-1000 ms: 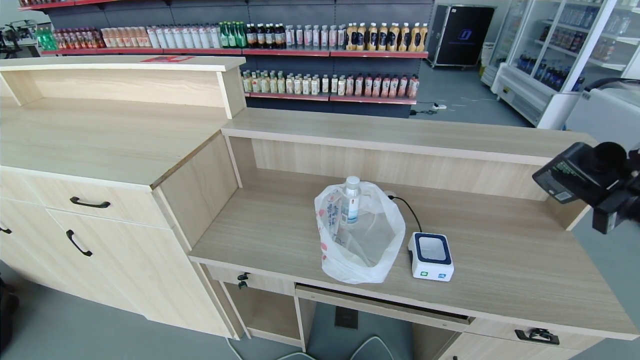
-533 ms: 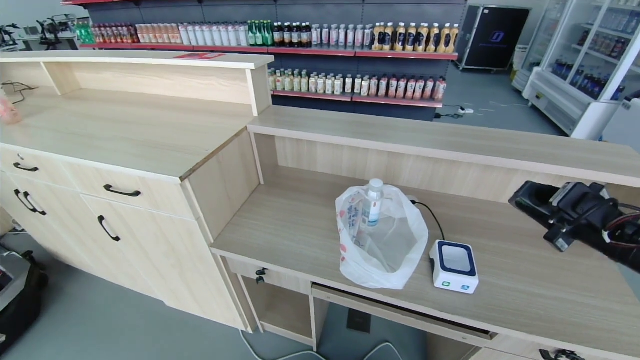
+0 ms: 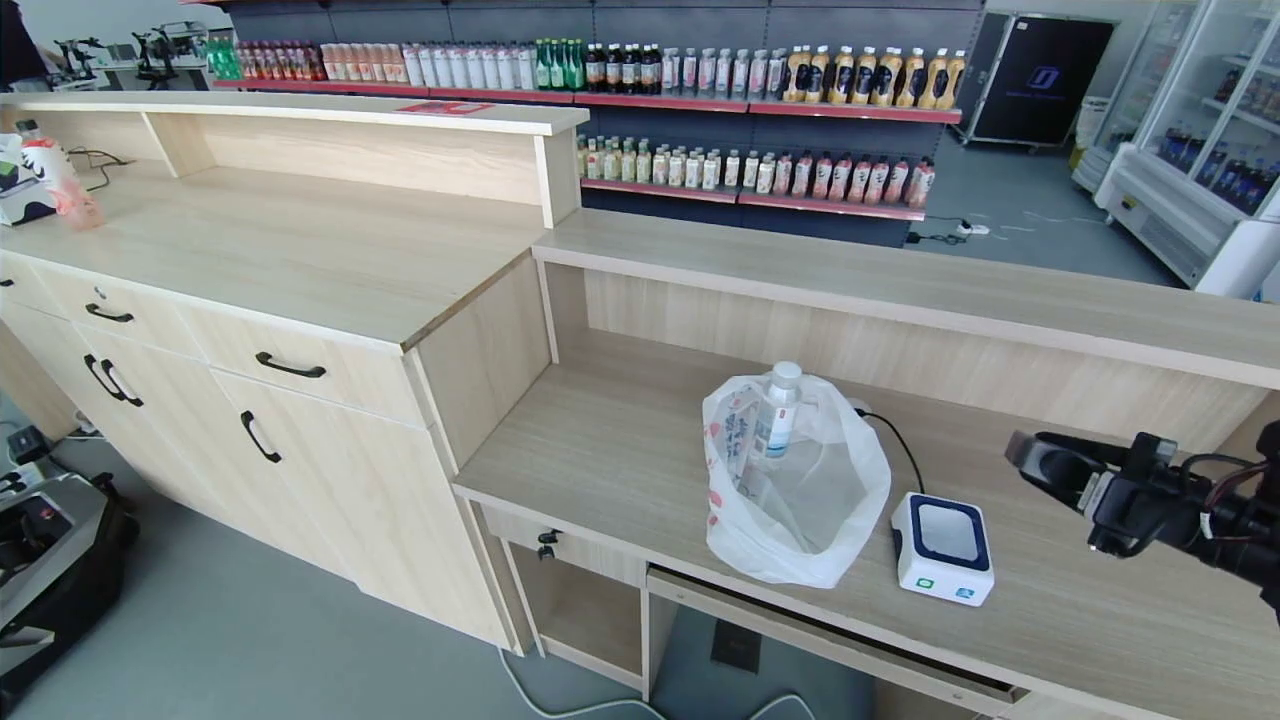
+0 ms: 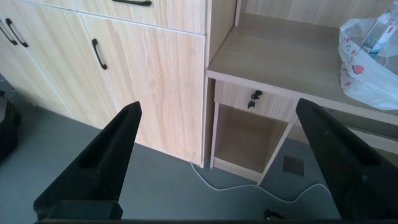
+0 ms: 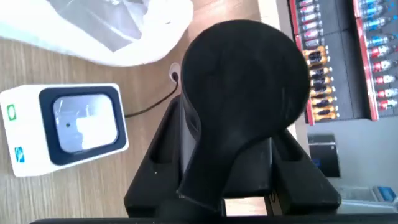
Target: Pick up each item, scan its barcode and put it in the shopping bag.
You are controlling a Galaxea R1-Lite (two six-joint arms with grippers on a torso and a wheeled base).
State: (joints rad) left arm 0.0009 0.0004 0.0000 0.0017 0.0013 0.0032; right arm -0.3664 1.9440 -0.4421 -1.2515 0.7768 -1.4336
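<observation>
Was standing by the checkout watching this one. The bag (image 3: 800, 500) sat open on the low desk (image 3: 620, 440) with one clear bottle (image 3: 778, 420) already standing upright inside it, against the bag's far wall. The payment terminal was on the desk just beside the bag, on the robot's right, window facing up.

The right gripper (image 3: 1050, 465) hung above the desk out past the terminal, so well to the right of the bag. From what I could make out its fingers were clamped on something black (couldn't tell what it actually was, just a dark rounded thing with a pale label low down). The left gripper (image 4: 219, 104) was empty, fingers spread wide, hanging high over the floor in front of the desk, off to the bag's left.

More items (image 3: 45, 175) waited on the taller counter, far off to the bag's left.

My read: it was between items, with number two still to be picked up. The next move would call for swinging the left gripper over toward the taller counter and picking up another item. After that it'd need to be scanned, then go in over the bag's mouth and come down beside the bottle without tipping it or crushing the floppy rim.
</observation>
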